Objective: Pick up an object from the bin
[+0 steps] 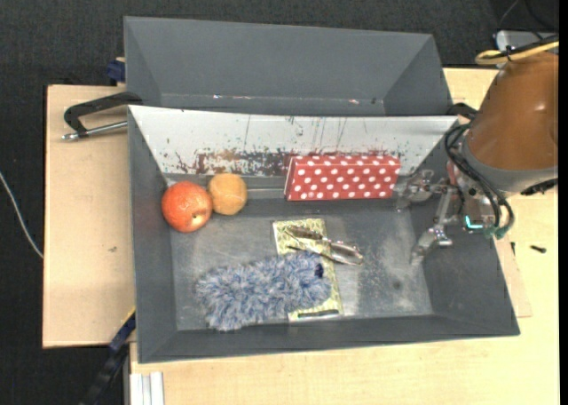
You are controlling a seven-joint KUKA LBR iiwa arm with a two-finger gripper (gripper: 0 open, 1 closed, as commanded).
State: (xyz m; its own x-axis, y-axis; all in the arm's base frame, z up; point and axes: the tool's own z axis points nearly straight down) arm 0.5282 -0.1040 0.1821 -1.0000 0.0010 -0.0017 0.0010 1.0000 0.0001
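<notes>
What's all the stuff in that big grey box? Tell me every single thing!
apple: one, red, left side
orange: one, orange, just right of the apple
dotted box: one, red with white dots, against the back wall
fluffy duster: one, blue-grey, front middle
card packet: one, yellow-green with a metal piece on it, middle, its near part under the duster
bin: one, grey, holding all of these
arm: one, orange-brown cover, right edge
tool: one, metal, open, over bare floor at right
</notes>
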